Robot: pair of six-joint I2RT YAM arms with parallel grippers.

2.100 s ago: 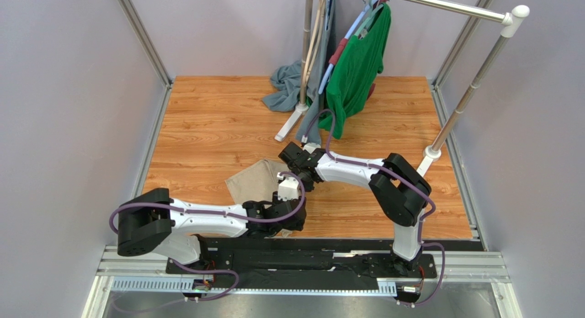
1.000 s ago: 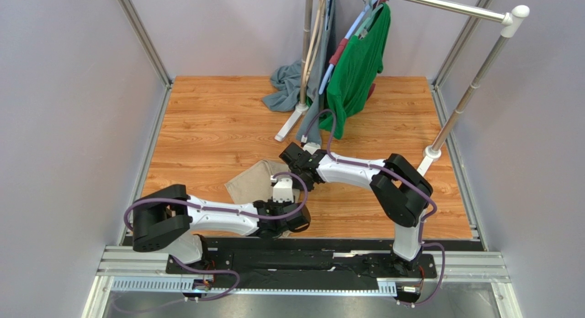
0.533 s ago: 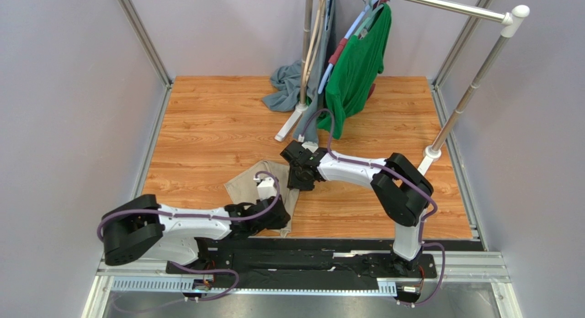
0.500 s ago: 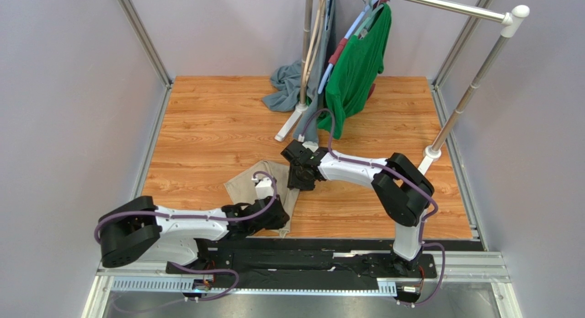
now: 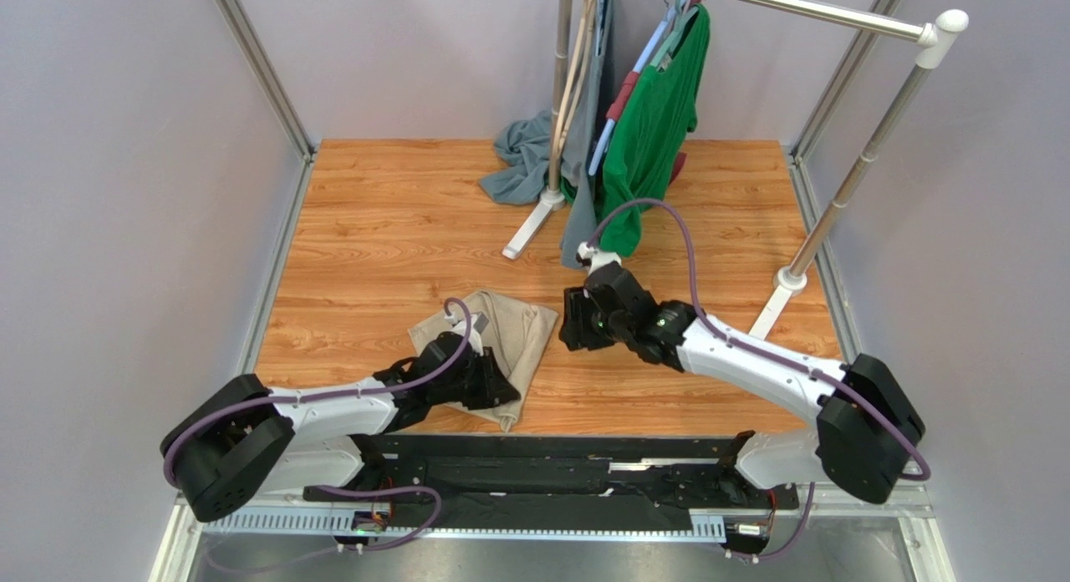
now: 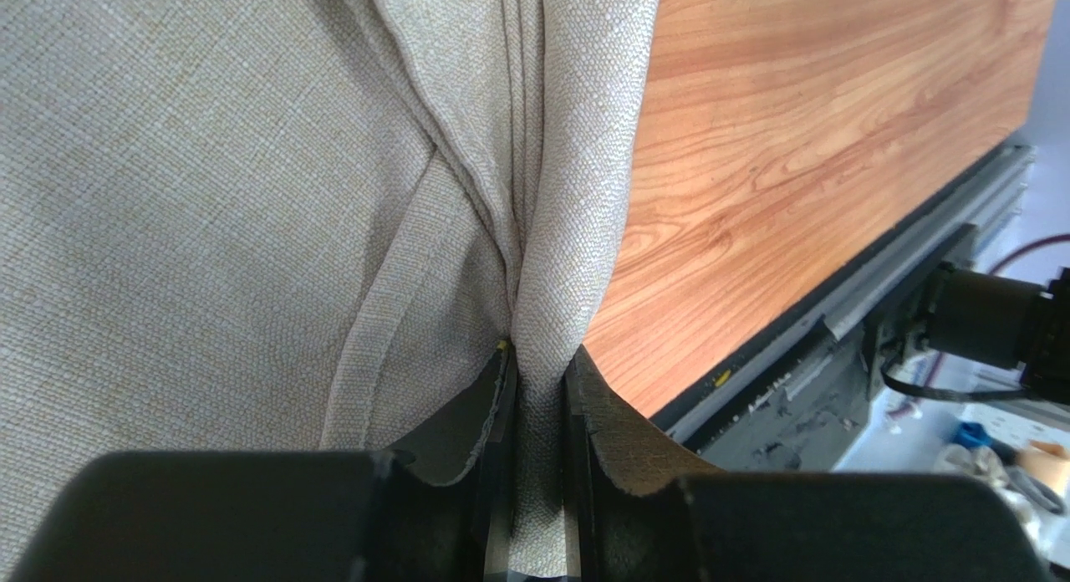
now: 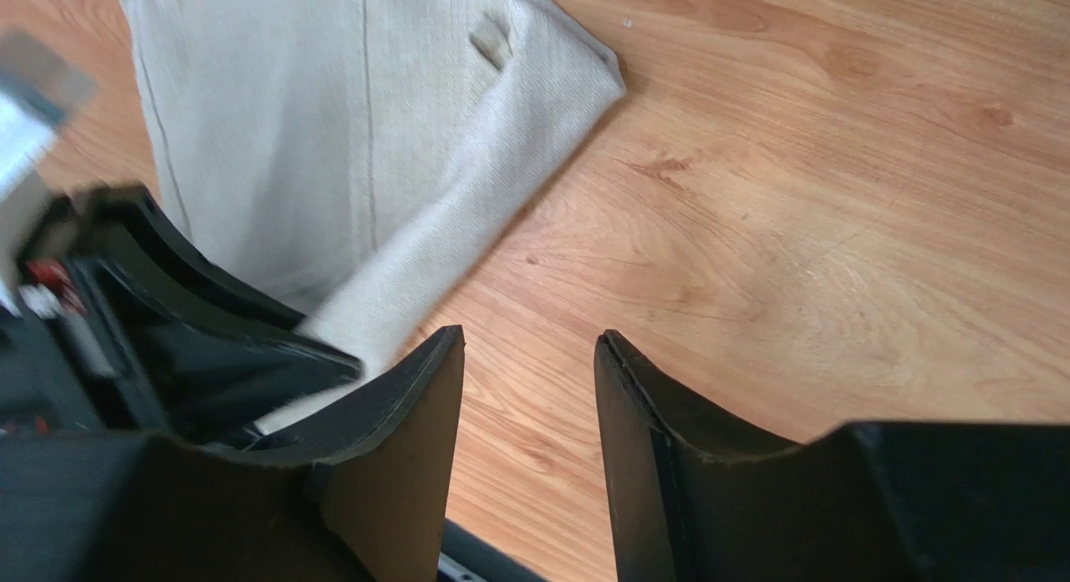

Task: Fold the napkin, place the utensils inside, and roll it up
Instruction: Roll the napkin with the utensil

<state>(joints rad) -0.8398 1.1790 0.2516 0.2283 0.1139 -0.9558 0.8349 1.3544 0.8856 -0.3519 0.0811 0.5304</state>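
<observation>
The napkin [image 6: 226,206] is matt beige cloth, coarsely woven. The table [image 7: 816,231] is smooth, slightly glossy wood. The fingers [image 7: 647,482] of the right gripper [image 7: 530,341] seem to be matt black plastic.

- Napkin [image 5: 500,335] lies on the table [image 5: 377,218], lower centre of the top view.
- Left gripper [image 5: 494,389] sits at the napkin's near edge, with a fold of it between its fingers.
- Right gripper [image 5: 573,321] is just right of the napkin, apart from it.
- Shirt [image 5: 647,118] hangs on a rack [image 5: 816,11] at upper centre.
- Cloth [image 5: 515,156] lies heaped left of the shirt, at the table's far edge.
</observation>
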